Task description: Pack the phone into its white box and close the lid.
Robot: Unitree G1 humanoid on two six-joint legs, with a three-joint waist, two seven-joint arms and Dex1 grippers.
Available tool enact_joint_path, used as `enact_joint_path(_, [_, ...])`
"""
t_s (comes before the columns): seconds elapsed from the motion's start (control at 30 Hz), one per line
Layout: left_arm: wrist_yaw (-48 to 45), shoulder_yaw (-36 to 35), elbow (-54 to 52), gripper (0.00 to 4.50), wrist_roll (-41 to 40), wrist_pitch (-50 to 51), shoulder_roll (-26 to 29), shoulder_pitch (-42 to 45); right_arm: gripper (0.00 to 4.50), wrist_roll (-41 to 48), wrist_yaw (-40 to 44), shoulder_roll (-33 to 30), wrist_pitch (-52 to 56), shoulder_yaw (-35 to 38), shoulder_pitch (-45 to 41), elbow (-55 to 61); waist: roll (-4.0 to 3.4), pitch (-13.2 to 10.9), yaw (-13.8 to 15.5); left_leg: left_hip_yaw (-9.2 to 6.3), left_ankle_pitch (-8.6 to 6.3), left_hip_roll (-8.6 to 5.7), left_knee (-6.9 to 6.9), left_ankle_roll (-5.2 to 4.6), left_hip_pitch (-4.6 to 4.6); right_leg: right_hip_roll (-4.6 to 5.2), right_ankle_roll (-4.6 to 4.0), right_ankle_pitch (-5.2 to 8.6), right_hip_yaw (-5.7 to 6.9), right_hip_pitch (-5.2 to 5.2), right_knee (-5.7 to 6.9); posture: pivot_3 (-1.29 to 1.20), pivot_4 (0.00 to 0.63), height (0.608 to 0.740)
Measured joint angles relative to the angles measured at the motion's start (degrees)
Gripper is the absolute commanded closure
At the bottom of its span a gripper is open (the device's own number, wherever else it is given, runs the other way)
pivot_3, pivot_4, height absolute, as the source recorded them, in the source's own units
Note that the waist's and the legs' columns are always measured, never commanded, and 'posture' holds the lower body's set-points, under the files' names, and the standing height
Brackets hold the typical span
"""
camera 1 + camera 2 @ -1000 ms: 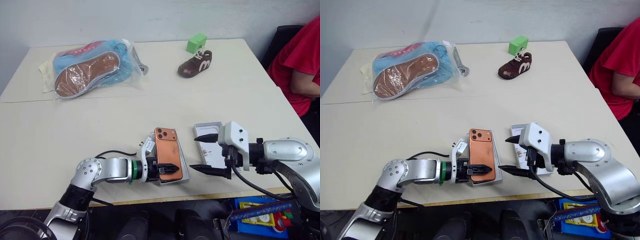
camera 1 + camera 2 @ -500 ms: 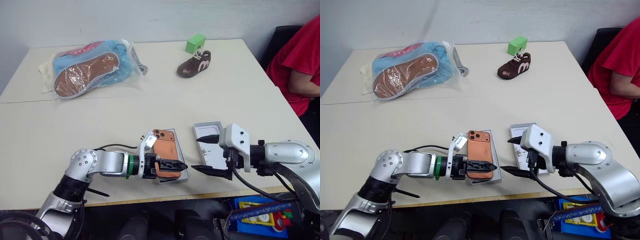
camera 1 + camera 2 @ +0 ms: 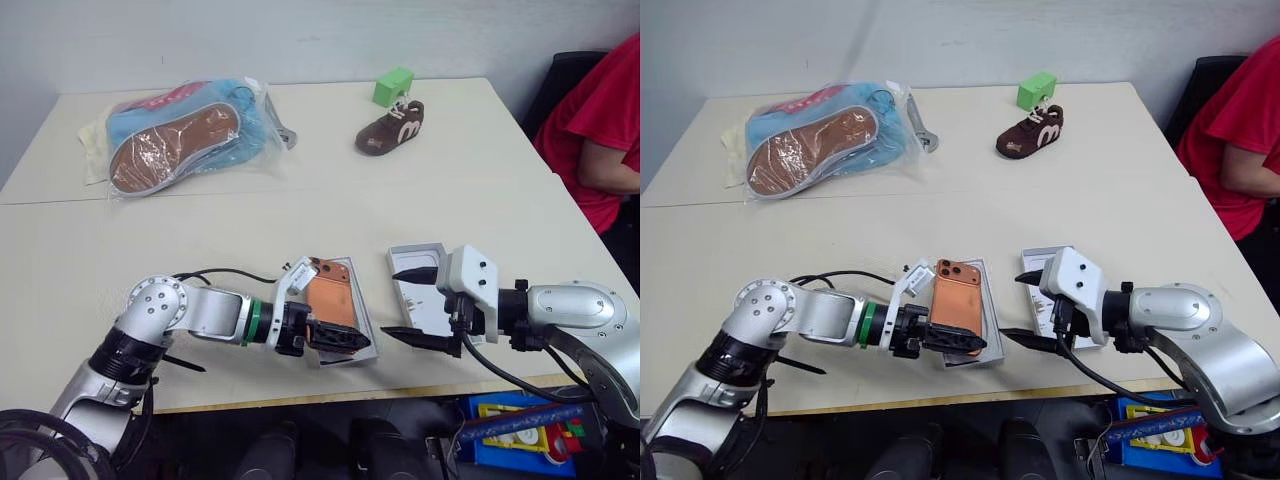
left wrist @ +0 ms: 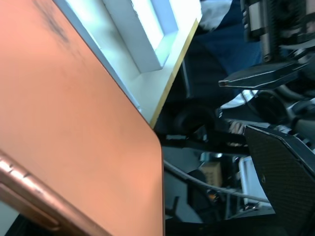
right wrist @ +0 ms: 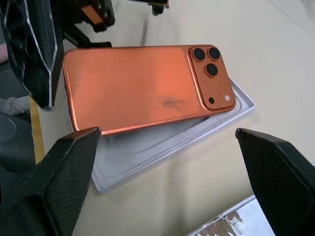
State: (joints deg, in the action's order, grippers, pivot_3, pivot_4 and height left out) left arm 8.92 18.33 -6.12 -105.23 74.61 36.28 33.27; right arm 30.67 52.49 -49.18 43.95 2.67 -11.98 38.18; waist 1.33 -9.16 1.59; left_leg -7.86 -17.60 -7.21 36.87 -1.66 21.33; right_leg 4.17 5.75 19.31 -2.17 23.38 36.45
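Orange-copper metal caught the eye first in the head view: the phone [image 3: 331, 304] lay back-up, tilted, its near end raised above the white box [image 3: 362, 318] and its camera end lowest, toward the table's far side, so its long axis ran roughly from the near table edge away from you, leaning a little to the left. Your left gripper [image 3: 343, 339] sat at the phone's near end with its fingers spread wide, and I could not tell whether a finger touched the phone; I judged the phone was propped on the tray rim, not yet seated flat. Your right gripper [image 3: 418, 308] hovered over the second white tray [image 3: 418, 296], just beside the first, its fingers wide apart and holding nothing, presumably waiting on the lid step. From the left wrist view, the phone [image 4: 74, 128] lay close along the left arm's line, with the white wall of the box [image 4: 142, 39] beyond it and one finger [image 4: 288, 177] standing clear of the phone's edge. From the right wrist view, the phone [image 5: 142, 86] rested askew across the box [image 5: 162, 147], the lens cluster overhanging one corner, while both right fingertips [image 5: 64, 172] stood well apart on either side of it, gripping nothing.
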Motion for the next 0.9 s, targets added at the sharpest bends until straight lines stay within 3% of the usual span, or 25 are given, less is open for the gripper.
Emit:
enact_joint_path(0.37, [-16.7, -0.3, -6.5, 0.03, 17.8, 4.9, 3.2, 0.6, 0.00, 2.1, -1.9, -0.2, 1.0, 0.2, 2.6, 0.9, 0.02, 0.0, 0.0, 0.02, 0.00, 0.01, 0.00, 0.00, 0.01, 0.00, 0.00, 0.00, -0.01, 0.01, 0.00, 0.00, 0.150, 0.740])
enact_joint_path(0.63, [-25.9, -2.9, -9.1, 0.03, 24.9, 6.2, 6.5, 0.6, 0.00, 2.1, -3.0, -0.2, 0.4, 0.2, 3.2, 0.9, 0.04, -0.1, -0.1, 0.01, 0.00, 0.02, 0.00, 0.00, 0.01, -0.01, 0.00, 0.00, 0.00, 0.01, 0.01, 0.00, 0.150, 0.740])
enact_joint_path(0.73, [-34.0, -5.5, -11.2, 0.03, 27.7, 5.5, 12.1, -0.2, 0.00, 1.9, -3.4, -0.3, 0.2, 0.1, 3.6, 0.9, 0.07, -0.1, -0.2, 0.01, -0.01, 0.02, -0.02, 0.00, 0.01, -0.01, -0.01, 0.00, 0.00, 0.03, -0.01, 0.00, 0.150, 0.740])
enact_joint_path(0.8, [-43.4, -7.5, -14.1, 0.03, 33.4, -0.1, 18.3, -3.1, 0.00, 1.4, -5.2, -0.9, 1.4, 0.1, 4.5, 1.0, 0.01, -0.2, -0.2, 0.03, -0.01, 0.02, -0.10, 0.01, 0.01, 0.00, -0.02, 0.01, -0.01, 0.03, -0.07, 0.00, 0.150, 0.740])
enact_joint_path(0.9, [-53.4, -9.6, -15.3, 0.03, 43.1, -11.7, 22.3, -8.2, 0.00, 1.3, -10.1, -0.4, 6.3, 0.2, 4.5, 1.3, -0.08, -0.2, 0.0, 0.03, -0.01, 0.02, -0.10, 0.01, 0.01, 0.03, -0.04, 0.01, 0.01, 0.00, -0.15, 0.00, 0.150, 0.740])
